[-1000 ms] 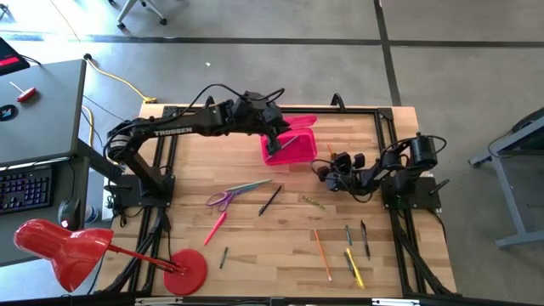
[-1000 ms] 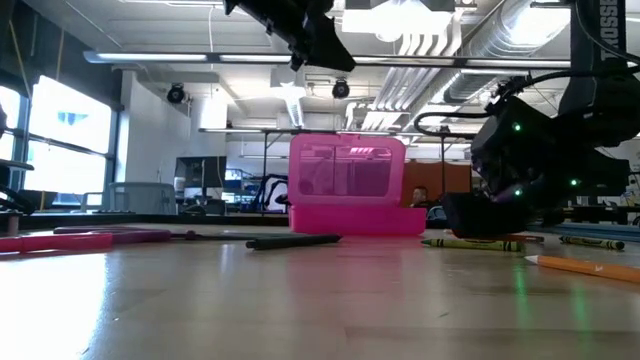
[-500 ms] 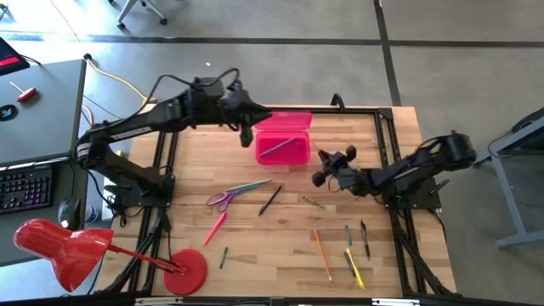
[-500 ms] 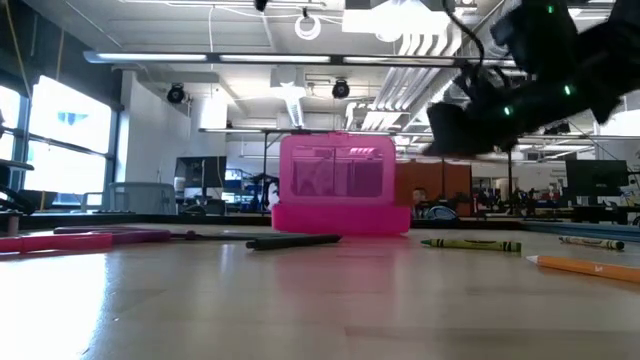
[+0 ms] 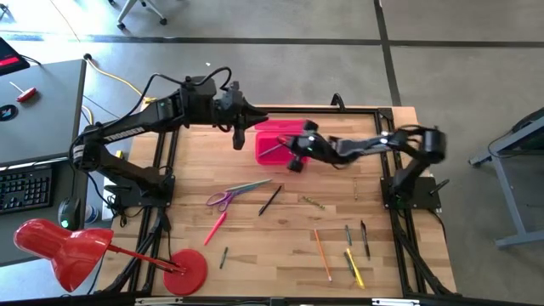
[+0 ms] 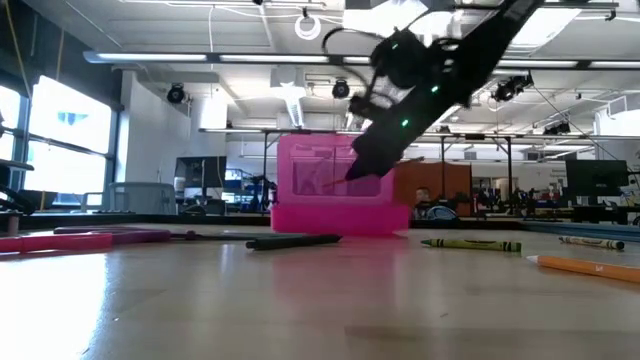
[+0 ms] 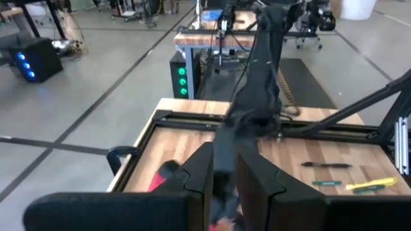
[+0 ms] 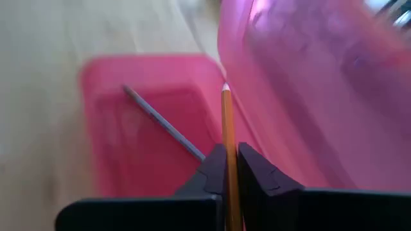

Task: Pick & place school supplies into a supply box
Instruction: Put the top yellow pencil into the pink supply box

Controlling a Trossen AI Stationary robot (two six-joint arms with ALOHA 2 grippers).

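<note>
The pink supply box (image 5: 279,146) stands near the table's far edge with its lid (image 6: 318,168) raised, and a grey pencil (image 8: 164,128) lies inside. My right gripper (image 5: 295,160) hangs over the box, slanting down, shut on an orange pencil (image 8: 227,122). My left gripper (image 5: 239,138) hovers just off the box's left side, above the table, its fingers (image 7: 199,174) slightly apart with nothing between them. Purple scissors (image 5: 222,199), a black pen (image 5: 270,200) and a pink pen (image 5: 215,226) lie flat on the wood in the middle of the table. My right gripper pinches the orange pencil's shaft (image 8: 227,146) between its two fingers. The pencil runs along the fingers, and its sharpened tip (image 8: 225,87) sticks out ahead over the open box. The gripper comes slanting down from the table's right. The pencil is lifted clear.
More supplies lie toward the near right: a green crayon (image 5: 313,201), an orange pencil (image 5: 322,253), a yellow one (image 5: 354,267), grey (image 5: 348,234) and black (image 5: 365,238) pens. A red lamp base (image 5: 189,270) sits at the near left edge.
My right gripper has swung from the table's right side toward the left and the far edge, risen, and tipped up to a shallower slant over the box. My left gripper has drawn back from above the box toward the table's left. The box has slid slightly left.
</note>
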